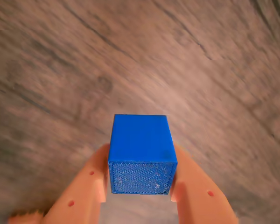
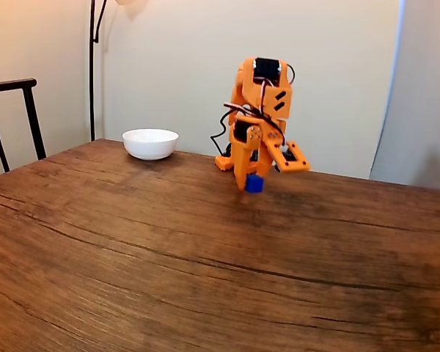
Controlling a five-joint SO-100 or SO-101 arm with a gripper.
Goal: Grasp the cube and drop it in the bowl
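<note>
The deep-blue cube (image 1: 141, 154) is clamped between my two orange fingers (image 1: 196, 186) in the wrist view, with blurred wood grain beneath it. In the fixed view the orange arm stands near the table's far edge, and the gripper (image 2: 252, 182) points down, shut on the cube (image 2: 254, 184), which hangs just above the tabletop. The white bowl (image 2: 150, 143) sits on the table to the left of the arm, well apart from the gripper.
A wide wooden table (image 2: 169, 271) stretches toward the camera. A dark chair back (image 2: 15, 110) stands at the left edge, and a thin lamp pole (image 2: 92, 70) rises behind the bowl. A plain wall lies behind the arm.
</note>
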